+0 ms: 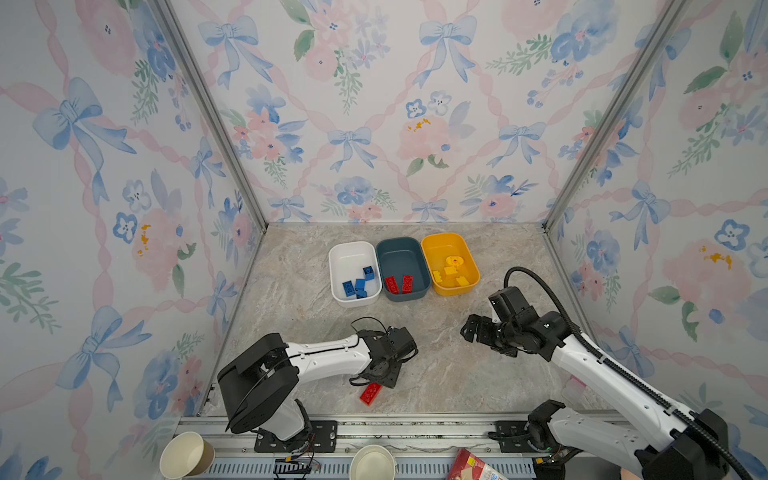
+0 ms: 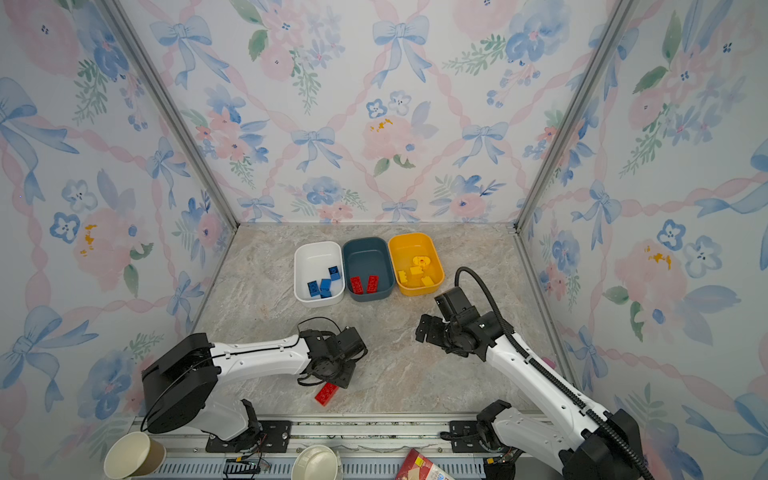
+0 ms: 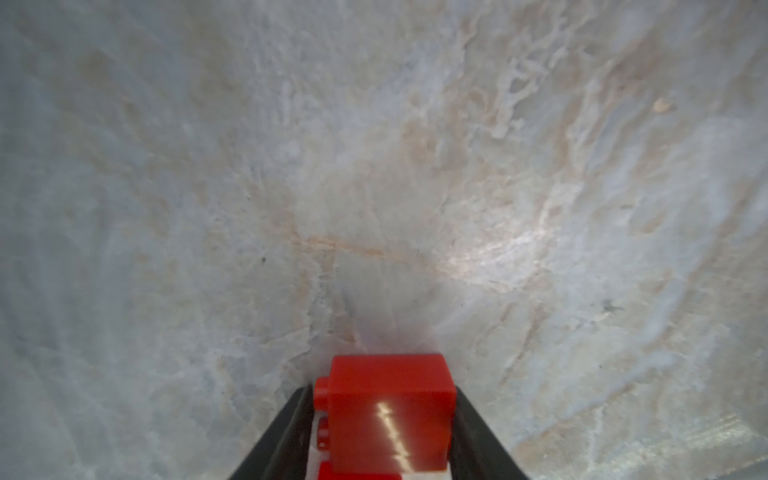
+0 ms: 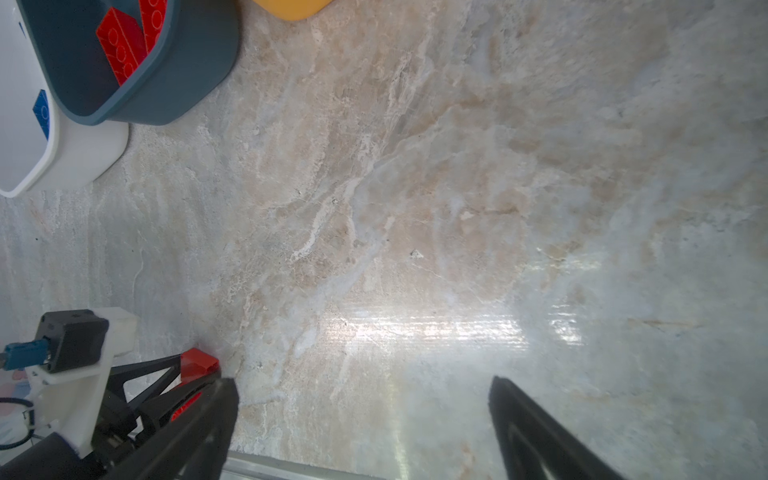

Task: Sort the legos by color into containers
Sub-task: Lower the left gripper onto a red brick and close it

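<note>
Brick [image 1: 370, 393], red, pinched in left gripper [image 3: 382, 391] near table [image 1: 440, 374] front edge; right gripper [image 4: 362, 381] spread.

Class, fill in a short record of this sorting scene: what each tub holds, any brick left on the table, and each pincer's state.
white tub: blue bricks only
dark teal tub: two red bricks
yellow tub: yellow bricks only
table: one loose red brick, near the front edge
left pincer: fingers either side of the loose red brick; firm grip not clear
right pincer: open, empty, above bare table
</note>
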### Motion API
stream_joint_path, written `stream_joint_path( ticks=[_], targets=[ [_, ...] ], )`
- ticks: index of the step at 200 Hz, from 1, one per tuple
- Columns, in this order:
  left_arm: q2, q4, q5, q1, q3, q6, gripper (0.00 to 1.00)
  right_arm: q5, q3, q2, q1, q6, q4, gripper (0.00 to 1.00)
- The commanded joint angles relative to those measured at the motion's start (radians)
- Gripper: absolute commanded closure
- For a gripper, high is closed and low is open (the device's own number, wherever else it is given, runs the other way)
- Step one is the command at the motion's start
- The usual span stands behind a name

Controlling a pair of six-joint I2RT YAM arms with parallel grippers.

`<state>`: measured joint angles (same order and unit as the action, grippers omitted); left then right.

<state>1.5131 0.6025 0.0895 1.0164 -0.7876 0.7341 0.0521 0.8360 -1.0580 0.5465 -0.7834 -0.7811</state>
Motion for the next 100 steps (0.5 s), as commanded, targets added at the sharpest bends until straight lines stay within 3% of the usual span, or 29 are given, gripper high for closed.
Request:
stream_joint_path(
  ticks=[1, 43, 100],
  targets=[
    [0.029, 0.012, -0.012, 0.006, 0.017, 0.004, 0.53, -0.014, -0.011, 0.015, 0.013, -0.009, 0.0, 0.03],
    [0.006, 0.014, -0.01, 0.006, 0.012, 0.014, 0.61, -0.015, -0.015, 0.022, 0.009, -0.01, -0.005, 0.03],
    [-0.074, 0.015, 0.067, -0.034, -0.06, 0.027, 0.63, -0.021, -0.013, 0.038, 0.009, -0.01, -0.016, 0.03]
  ],
)
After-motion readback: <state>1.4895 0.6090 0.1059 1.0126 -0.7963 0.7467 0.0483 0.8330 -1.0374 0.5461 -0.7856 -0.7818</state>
